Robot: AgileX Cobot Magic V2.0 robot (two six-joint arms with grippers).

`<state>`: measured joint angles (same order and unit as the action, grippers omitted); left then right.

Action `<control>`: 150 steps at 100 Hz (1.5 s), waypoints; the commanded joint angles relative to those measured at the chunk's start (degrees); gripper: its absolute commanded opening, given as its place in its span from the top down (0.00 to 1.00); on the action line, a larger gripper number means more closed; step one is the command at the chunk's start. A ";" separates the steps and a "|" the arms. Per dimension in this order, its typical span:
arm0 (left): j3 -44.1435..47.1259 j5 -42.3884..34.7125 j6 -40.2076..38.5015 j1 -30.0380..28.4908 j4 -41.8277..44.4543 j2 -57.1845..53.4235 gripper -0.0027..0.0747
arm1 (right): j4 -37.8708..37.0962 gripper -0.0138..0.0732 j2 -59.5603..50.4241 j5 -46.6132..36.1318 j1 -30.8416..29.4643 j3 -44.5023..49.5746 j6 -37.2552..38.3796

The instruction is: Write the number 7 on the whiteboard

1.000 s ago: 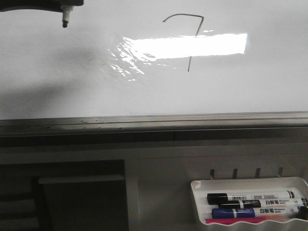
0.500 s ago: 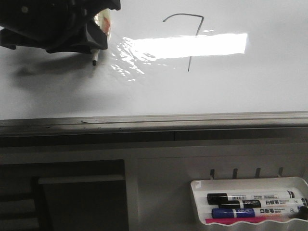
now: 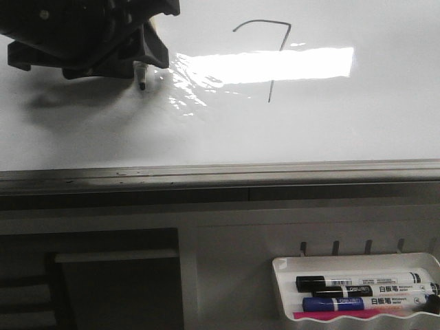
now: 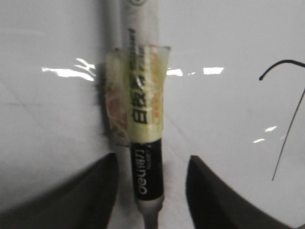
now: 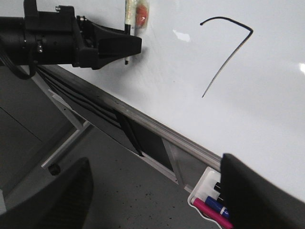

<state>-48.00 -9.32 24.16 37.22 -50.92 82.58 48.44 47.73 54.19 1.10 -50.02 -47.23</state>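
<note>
The number 7 (image 3: 273,88) is drawn in thin dark line on the whiteboard (image 3: 330,130), right of centre. It also shows in the left wrist view (image 4: 288,136) and the right wrist view (image 5: 228,63). My left gripper (image 3: 148,51) is at the board's upper left and open around a marker (image 3: 142,77) wrapped in yellow tape (image 4: 143,109), tip down near the board, well left of the 7. In the left wrist view its fingers (image 4: 95,191) flank the marker. My right gripper (image 5: 155,191) is open and empty, back from the board, beside the marker tray.
A grey metal rail (image 3: 220,175) runs along the board's lower edge. A small white tray (image 3: 357,260) at the lower right holds black, blue and pink markers. A dark frame and grey floor (image 5: 119,191) lie below the board.
My left gripper came down from the top left corner and moved right along the board with the marker. The tip is now lower and further right. The 7 is unchanged.
</note>
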 commanded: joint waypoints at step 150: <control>37.22 -1.99 16.02 0.02 0.91 -81.28 0.99 | 12.16 0.92 -48.69 -34.95 -0.48 38.01 -2.81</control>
<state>-9.48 -8.56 39.99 37.22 -49.83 1.03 59.15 -0.66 21.28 1.10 -11.04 -49.34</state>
